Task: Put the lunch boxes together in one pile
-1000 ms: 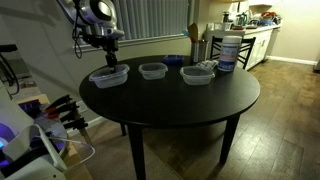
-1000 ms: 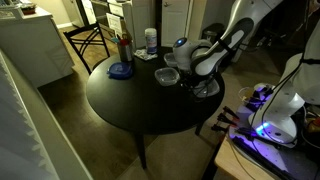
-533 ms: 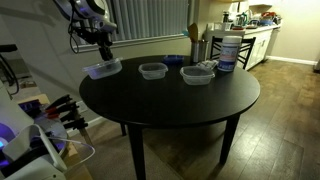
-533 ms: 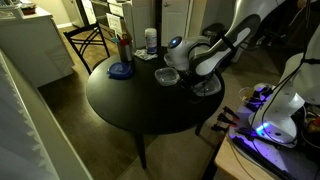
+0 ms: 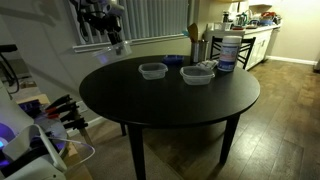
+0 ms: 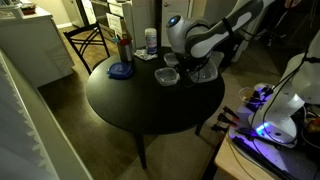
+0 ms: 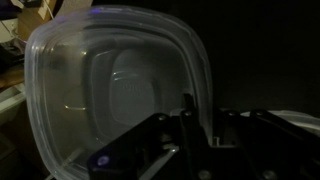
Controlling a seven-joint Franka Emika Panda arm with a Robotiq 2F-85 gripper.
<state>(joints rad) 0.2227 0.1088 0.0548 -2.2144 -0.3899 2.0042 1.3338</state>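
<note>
A round dark desk (image 5: pixel 170 110) fills the centre of an exterior view. At the upper left of that frame the robot's gripper (image 5: pixel 113 37) holds one clear container, the held lunch box (image 5: pixel 119 46), in the air above the desk's far left edge, clear of the surface. In the wrist view the held lunch box (image 7: pixel 110 85) fills most of the frame, open side toward the camera, and the jaws are closed on its rim at the lower right.

Two more containers rest on the desk. The middle lunch box (image 5: pixel 152 70) sits just above the frame's centre. The right-hand lunch box (image 5: pixel 198 74) sits to its right, apart from it. Something pale seems to lie on the desk behind it, though the dim picture does not show what. Behind them stand a white tub (image 5: pixel 228 50) with a blue label and a small blue dish (image 5: pixel 175 60).

As a judgement, the task is at an early stage. One box is picked up, but the three are in three separate places and no pile exists yet. What is left is to set the held box onto one of the others, then add the third.
</note>
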